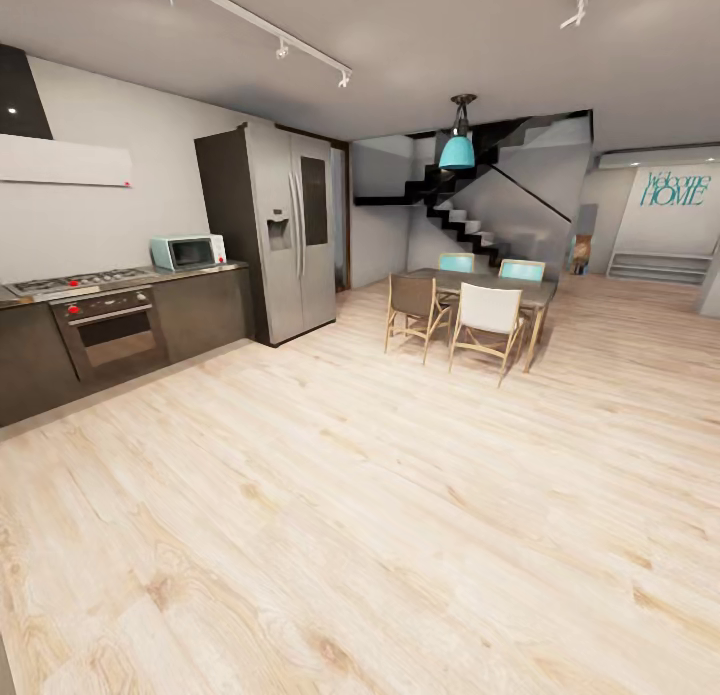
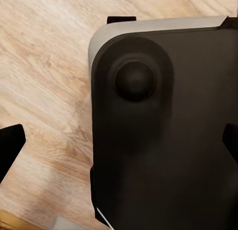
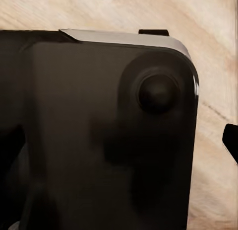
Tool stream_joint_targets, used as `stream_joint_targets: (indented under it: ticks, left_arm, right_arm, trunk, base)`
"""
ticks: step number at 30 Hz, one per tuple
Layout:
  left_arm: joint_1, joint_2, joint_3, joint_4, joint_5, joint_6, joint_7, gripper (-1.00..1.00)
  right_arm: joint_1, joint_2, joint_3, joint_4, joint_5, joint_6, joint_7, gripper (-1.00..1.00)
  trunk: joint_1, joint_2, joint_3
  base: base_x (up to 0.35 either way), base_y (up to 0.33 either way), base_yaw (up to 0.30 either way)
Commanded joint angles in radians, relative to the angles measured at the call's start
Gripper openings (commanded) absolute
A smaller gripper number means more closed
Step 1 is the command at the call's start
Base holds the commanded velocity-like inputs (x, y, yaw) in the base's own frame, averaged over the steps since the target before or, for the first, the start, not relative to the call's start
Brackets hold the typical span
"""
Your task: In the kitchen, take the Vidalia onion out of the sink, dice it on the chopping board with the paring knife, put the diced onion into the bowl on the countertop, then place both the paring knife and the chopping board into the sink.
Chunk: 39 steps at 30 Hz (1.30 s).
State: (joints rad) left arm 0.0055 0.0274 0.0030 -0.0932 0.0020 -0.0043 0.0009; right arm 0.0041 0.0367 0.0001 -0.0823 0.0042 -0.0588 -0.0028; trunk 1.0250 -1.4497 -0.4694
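- Facing an open room from the head view: light wood floor (image 1: 400, 495) in front, kitchen (image 1: 120, 275) run at far left.
- Countertop (image 1: 190, 271) seen w/ microwave (image 1: 187, 252), hob (image 1: 75, 280) and oven (image 1: 108, 333) below; fridge (image 1: 280, 230) beside it.
- Dining table (image 1: 490, 287) w/ chairs, stairs (image 1: 470, 215) and teal lamp (image 1: 457, 150) seen further back, center-right.
- Task's things: onion, board, knife, bowl and sink can't be located from here; judged to lie further along the counter run, off to the robot's left.
- Key relation: kitchen run lies left of the robot's heading, well apart, so a turn and drive by the base are judged needed before either arm can reach. Left arm judged nearer by side only.
- Wrist views: dark robot body panel (image 2: 163, 135) w/ round knob is looked at by the left cam; similar panel (image 3: 99, 135) by the right cam, floor behind both.
- Small dark tips are seen at frame edges, maybe fingers; spread or pressed together can't be told for either gripper.
- Nothing seen held or touched.
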Motion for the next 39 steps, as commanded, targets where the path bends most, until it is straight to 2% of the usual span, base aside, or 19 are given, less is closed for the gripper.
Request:
stream_joint_targets:
  ticks: [1, 8, 9, 10, 14, 17, 24, 33, 39]
  left_arm:
    - [0.001, 0.003, 0.001, -0.008, 0.001, 0.001, 0.001, 1.00]
    - [0.001, 0.013, 0.003, -0.047, 0.004, 0.003, 0.004, 1.00]
    - [0.001, 0.014, 0.003, -0.505, 0.004, 0.002, 0.005, 1.00]
    - [0.001, 0.015, 0.003, -0.532, 0.004, 0.002, 0.005, 1.00]
    - [0.001, 0.018, 0.002, -0.569, 0.004, 0.000, 0.005, 1.00]
    - [0.001, 0.021, 0.002, -0.560, 0.004, -0.001, 0.004, 1.00]
    - [0.001, 0.019, 0.001, -0.517, 0.005, -0.003, 0.004, 1.00]
    - [0.001, 0.022, 0.000, -0.500, 0.005, -0.033, 0.004, 1.00]
    - [0.001, 0.020, 0.000, -0.483, 0.004, -0.035, 0.004, 1.00]
  right_arm:
    - [0.000, 0.000, 0.000, -0.007, 0.000, -0.007, 0.000, 1.00]
    - [0.000, -0.004, 0.000, -0.047, 0.003, -0.033, -0.020, 1.00]
    - [-0.001, -0.006, 0.000, -0.559, 0.004, -0.033, -0.055, 1.00]
    - [-0.001, -0.008, 0.000, -0.594, 0.004, -0.034, -0.074, 1.00]
    - [-0.001, -0.028, 0.000, -0.671, 0.001, -0.050, -0.099, 1.00]
    - [-0.001, -0.036, 0.002, -0.682, -0.004, -0.096, -0.103, 1.00]
    - [-0.001, -0.035, 0.003, -0.659, -0.006, -0.144, -0.104, 1.00]
    - [-0.001, -0.037, 0.004, -0.654, -0.003, -0.150, -0.105, 1.00]
    - [-0.001, -0.035, 0.004, -0.654, -0.003, -0.150, -0.106, 1.00]
  trunk:
    - [0.000, 0.000, -0.001]
    - [0.000, 0.000, -0.001]
    - [0.000, 0.000, -0.001]
    - [0.000, 0.000, -0.001]
    - [0.000, 0.000, -0.001]
    - [0.000, 0.000, -0.001]
    - [0.000, 0.000, -0.001]
    - [0.000, 0.000, -0.001]
    - [0.000, 0.000, -0.001]
  base:
    - [0.000, 0.000, 0.000]
    - [0.000, 0.000, 0.000]
    - [0.000, 0.000, 0.000]
    - [0.000, 0.000, 0.000]
    - [0.000, 0.000, 0.000]
    - [0.000, 0.000, 0.000]
    - [0.000, 0.000, 0.000]
    - [0.000, -0.008, 0.000]
    - [0.062, -0.183, 0.000]
